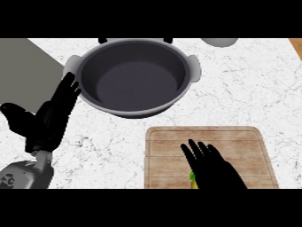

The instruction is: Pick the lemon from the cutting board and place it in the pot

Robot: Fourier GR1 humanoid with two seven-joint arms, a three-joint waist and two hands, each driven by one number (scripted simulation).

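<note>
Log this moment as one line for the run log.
right hand open over lemon on board | left hand open, resting beside pot | pot holds nothing

White marble counter (pixel 264 97); on it a grey pot (pixel 135 80) and wooden cutting board (pixel 205 137).

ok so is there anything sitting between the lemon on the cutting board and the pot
Nothing visible does. The lemon peeks out under the right hand on the cutting board; only bare counter separates the board from the open, empty pot. The left hand rests left of the pot.
</note>
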